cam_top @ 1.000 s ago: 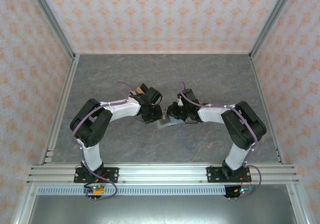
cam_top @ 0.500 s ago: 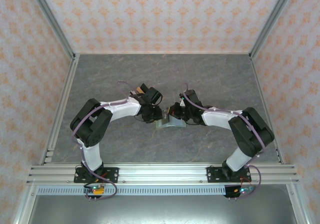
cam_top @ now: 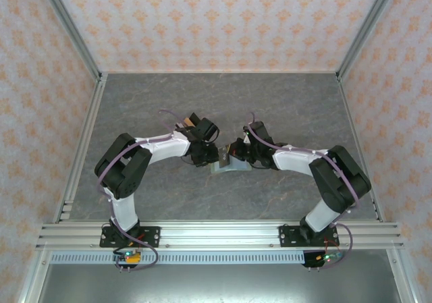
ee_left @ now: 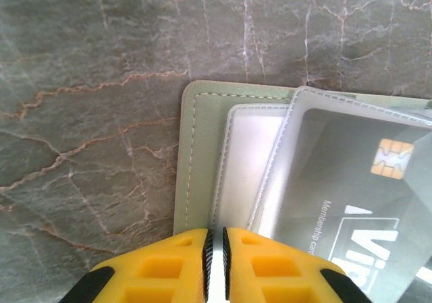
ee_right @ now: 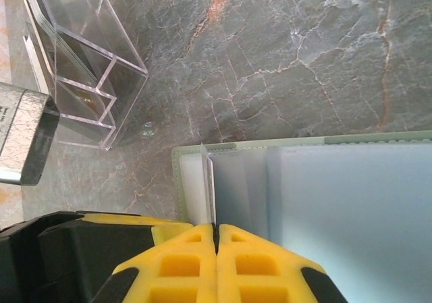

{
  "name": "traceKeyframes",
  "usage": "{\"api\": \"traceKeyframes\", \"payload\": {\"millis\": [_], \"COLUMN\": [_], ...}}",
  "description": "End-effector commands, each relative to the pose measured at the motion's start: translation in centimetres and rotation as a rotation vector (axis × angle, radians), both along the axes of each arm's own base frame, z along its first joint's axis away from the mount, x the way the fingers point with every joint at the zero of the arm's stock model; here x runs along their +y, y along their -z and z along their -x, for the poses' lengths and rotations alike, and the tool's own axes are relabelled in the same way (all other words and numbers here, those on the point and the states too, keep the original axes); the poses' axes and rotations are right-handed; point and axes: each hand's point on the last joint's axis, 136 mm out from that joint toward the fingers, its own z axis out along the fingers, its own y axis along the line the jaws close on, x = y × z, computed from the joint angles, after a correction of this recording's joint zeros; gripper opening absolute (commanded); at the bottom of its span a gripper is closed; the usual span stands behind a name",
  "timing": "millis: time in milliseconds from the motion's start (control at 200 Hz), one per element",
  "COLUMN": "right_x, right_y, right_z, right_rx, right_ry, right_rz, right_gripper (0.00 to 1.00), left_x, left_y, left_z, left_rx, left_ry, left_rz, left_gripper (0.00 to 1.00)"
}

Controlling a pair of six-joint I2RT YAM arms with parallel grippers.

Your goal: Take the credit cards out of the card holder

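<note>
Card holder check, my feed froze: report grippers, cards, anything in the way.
Left gripper pinching card holder edge. Right gripper shut on its thin clear flap. Chip card inside, not out. Clear acrylic stand nearby, apart.

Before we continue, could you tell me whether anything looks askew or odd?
Yes: one clear sleeve, with a chip card inside, lies fanned at an angle across the green card holder, not square with the sleeve beneath it.
</note>
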Motion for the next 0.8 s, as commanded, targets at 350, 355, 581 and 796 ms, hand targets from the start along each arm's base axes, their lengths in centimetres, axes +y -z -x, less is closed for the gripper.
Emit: {"api": "traceKeyframes", "payload": {"millis": [350,355,581,796], "right_x": [1.9,1.9,1.9,-0.4], "right_y": [0.6,0.6,0.5,0.3], "right_z": [1.3,1.3,1.1,0.7], "right_rx": [0.064,0.065,0.056,0.000], "right_ry": [-0.081,-0.082,-0.075,-0.016], "right_rz": [-0.098,-0.098,-0.097,0.023], "right_gripper": [0.12,0.12,0.05,0.02], "left_x": [0.6,0.5,0.5,1.2], "left_y": [2.3,2.3,2.4,2.2], "left_z": [1.4,1.4,1.4,1.5], "left_rx": [0.067,0.067,0.069,0.062], "left_ry": [0.032,0.032,0.039,0.037], "left_rz": [-0.042,-0.042,-0.044,-0.071], "left_gripper": [0.14,0.14,0.13,0.14]}}
